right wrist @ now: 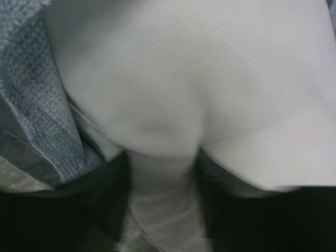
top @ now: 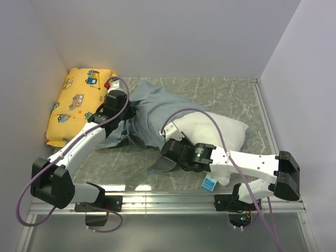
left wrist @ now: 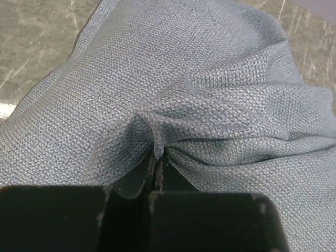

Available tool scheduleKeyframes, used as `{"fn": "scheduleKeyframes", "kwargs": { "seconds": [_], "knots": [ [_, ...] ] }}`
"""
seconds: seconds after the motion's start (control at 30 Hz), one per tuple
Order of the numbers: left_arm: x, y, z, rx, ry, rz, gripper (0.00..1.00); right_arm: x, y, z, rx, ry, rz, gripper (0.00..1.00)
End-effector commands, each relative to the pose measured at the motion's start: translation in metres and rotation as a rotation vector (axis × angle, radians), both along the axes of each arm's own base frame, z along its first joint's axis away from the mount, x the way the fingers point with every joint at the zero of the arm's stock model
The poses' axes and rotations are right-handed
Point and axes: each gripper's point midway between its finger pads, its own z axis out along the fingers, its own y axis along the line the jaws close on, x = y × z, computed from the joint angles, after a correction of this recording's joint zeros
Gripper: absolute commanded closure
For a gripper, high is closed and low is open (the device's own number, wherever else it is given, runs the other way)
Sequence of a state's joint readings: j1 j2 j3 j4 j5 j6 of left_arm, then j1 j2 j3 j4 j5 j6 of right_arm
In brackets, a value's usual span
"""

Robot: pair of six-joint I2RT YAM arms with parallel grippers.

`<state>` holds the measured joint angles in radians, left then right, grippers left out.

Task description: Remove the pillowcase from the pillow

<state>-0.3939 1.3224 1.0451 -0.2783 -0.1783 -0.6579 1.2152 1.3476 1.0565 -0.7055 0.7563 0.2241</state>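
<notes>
The blue-grey pillowcase [top: 152, 113] lies crumpled at the table's middle, still over the left end of the white pillow [top: 220, 131]. My left gripper [top: 127, 109] is shut on a pinched fold of the pillowcase [left wrist: 157, 142] at its left side. My right gripper [top: 169, 145] is at the pillow's near left corner, its jaws closing on a bulge of white pillow [right wrist: 163, 157], with pillowcase fabric [right wrist: 37, 105] to its left. A small blue-white tag [top: 209, 184] shows at the pillow's near edge.
A yellow vehicle-print cushion [top: 73, 105] lies at the far left against the wall. White walls close the left, back and right sides. A metal rail [top: 168, 199] runs along the near edge. The grey marble tabletop [top: 226, 94] shows at the back right.
</notes>
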Motion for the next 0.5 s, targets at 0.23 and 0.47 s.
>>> {"fn": "scheduleKeyframes", "kwargs": {
  "seconds": [0.23, 0.47],
  "knots": [
    [-0.005, 0.0, 0.099, -0.029, -0.208, -0.015, 1.0, -0.015, 0.05, 0.127, 0.364, -0.005, 0.219, 1.0],
    [0.013, -0.016, 0.181, -0.027, -0.348, -0.041, 1.0, 0.017, 0.006, 0.217, 0.81, 0.0, 0.165, 1.0]
  ]
}}
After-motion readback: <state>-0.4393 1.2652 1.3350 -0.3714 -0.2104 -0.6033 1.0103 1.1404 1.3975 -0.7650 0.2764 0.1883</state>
